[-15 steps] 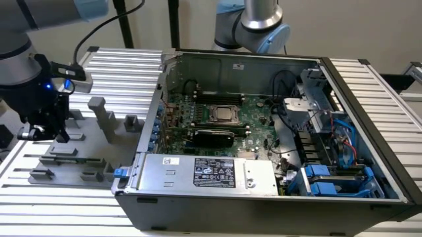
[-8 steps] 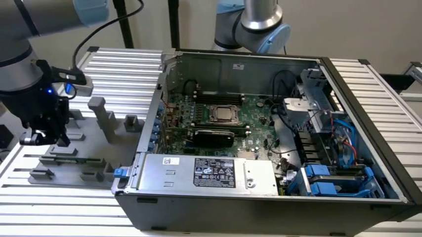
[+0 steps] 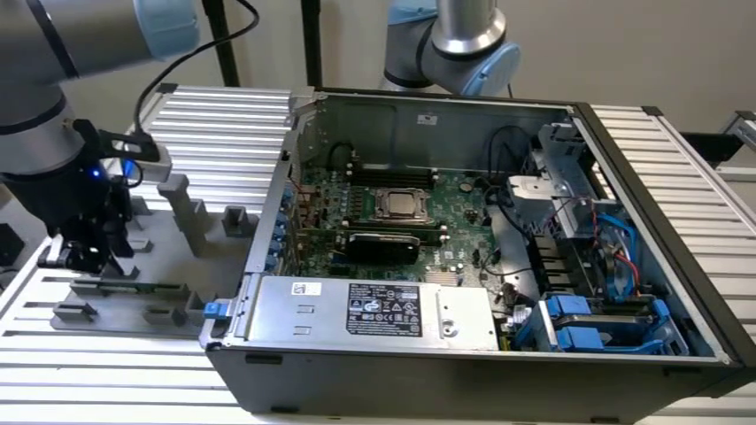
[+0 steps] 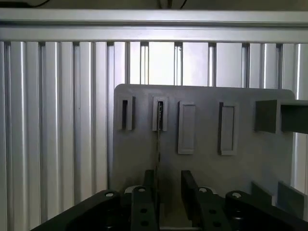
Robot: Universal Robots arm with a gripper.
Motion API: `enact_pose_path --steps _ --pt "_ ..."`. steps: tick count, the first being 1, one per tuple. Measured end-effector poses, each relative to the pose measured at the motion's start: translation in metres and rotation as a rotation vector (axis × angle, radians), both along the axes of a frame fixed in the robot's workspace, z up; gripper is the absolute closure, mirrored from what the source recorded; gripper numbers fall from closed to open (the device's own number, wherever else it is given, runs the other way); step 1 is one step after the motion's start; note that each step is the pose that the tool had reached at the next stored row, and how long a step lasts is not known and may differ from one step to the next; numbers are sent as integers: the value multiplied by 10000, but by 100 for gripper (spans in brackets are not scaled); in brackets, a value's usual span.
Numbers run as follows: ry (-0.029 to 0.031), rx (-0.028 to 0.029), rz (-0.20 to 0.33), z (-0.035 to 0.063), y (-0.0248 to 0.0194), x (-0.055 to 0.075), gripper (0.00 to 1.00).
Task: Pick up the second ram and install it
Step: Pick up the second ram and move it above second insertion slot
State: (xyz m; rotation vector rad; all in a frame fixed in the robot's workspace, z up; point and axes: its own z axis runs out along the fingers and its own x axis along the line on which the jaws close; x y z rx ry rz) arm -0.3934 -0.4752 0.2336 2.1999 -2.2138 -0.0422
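My jaws stand apart, with a clear gap between my two black fingers (image 4: 189, 192), and my gripper (image 4: 168, 178) is clamped on nothing. In the wrist view the second ram (image 4: 158, 144), a slim stick seen edge-on as one thin dark line, runs from that gap away to a small upright grey slot block (image 4: 160, 114). It lies much closer to one finger than to the other; whether it touches that finger I cannot tell. Its green face and chips are hidden from this angle. Under it lies the flat grey fixture plate (image 4: 207, 168), which carries more rectangular grey blocks, one of them cut off at the frame's edge. Beyond the plate is the ribbed aluminium table (image 4: 57, 120).

The exterior view shows what my wrist camera misses. I hang low over the end of the stick toward the exterior view's left, and the stick lies lengthwise in its holders on the plate. Right beside the plate, to the exterior view's right, sits the open grey computer case (image 3: 473, 372) with its big green motherboard (image 3: 455, 208) and square metal CPU socket (image 3: 402, 205). Farthest back, a silver second arm (image 3: 455, 40) is cut off by the frame.
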Motion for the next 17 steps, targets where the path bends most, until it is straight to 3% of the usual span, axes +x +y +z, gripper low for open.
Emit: enact_pose_path --steps 8,17 --pt "-49 50 0 -126 -70 0 0" --pt "-135 144 0 -237 -83 12 0"
